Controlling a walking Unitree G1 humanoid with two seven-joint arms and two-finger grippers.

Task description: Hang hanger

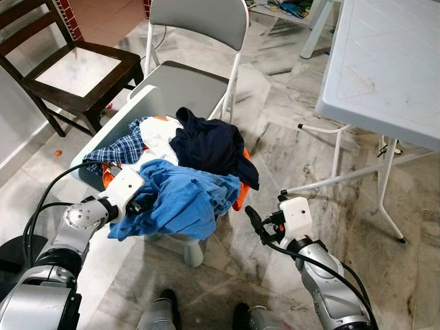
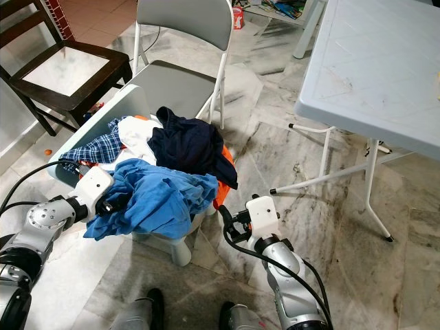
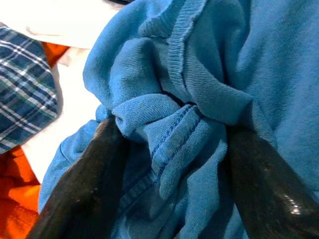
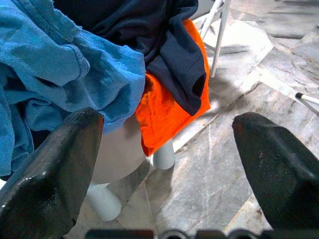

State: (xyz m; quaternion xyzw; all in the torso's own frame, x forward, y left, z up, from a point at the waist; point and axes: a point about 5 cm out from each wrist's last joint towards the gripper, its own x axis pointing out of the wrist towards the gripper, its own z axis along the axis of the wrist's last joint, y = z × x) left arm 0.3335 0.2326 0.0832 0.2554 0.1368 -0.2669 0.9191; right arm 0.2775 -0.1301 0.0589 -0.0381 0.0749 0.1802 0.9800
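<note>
Blue garment [image 1: 182, 199]: front of the laundry heap on the white plastic chair [image 1: 141, 100], draped over its front edge; no hanger can be made out. Left end effector [image 3: 172, 149]: open around a bunched fold of this garment. Navy garment [image 1: 210, 144]: behind it, atop the heap. Plaid cloth [image 1: 120, 148]: heap's left side. Orange cloth [image 4: 167, 107]: beneath the navy. Right end effector [image 1: 256, 223]: right of the heap, fingers apart, empty. Grey folding chair [image 1: 199, 27]: behind the heap.

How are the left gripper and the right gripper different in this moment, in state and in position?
The left gripper is open around a bunched fold of the blue garment; the right gripper is open and holds nothing. The left gripper is at the clothes pile's left side; the right gripper is beside its right edge, above the marble floor. Both have two long black fingers.
</note>
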